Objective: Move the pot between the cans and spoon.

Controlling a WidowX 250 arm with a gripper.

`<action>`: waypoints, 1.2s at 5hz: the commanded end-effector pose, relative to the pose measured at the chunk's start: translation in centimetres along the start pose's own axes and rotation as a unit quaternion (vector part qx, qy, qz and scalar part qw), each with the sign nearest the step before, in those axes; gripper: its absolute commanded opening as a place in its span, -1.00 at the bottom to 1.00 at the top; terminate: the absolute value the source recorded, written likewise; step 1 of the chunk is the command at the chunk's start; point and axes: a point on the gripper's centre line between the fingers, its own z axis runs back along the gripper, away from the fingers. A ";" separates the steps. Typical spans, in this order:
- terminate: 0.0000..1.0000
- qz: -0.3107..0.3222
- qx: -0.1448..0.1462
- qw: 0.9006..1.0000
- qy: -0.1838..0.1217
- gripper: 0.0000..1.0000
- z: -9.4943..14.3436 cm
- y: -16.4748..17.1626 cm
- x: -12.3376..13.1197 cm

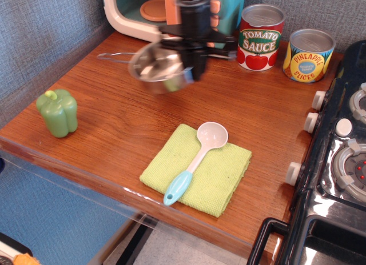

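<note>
A dark robot arm reaches down from the top edge, left of the cans. Its gripper (193, 65) points straight down, clenched on the right rim of the pot (158, 68). The pot is a shallow, shiny steel pan, blurred, tilted and seemingly lifted off the wooden counter (114, 133), its thin wire handle sticking out to the left. It hangs left of the red tomato can (261, 36), with the yellow pineapple can (309, 55) farther right. The spoon (197, 159) lies on a green cloth (220, 176), nearer the camera than the cans.
</note>
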 end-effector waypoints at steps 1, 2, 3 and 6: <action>-1.00 -0.115 0.020 0.992 -0.052 -1.00 1.7 -10.0 0.6; -1.00 -0.127 0.031 0.991 -0.035 -1.00 -0.6 -12.6 0.3; -1.00 -0.117 0.046 0.992 -0.014 -1.00 -2.7 -11.9 0.0; -1.00 -0.106 0.058 0.993 0.002 -1.00 -4.0 -9.8 0.0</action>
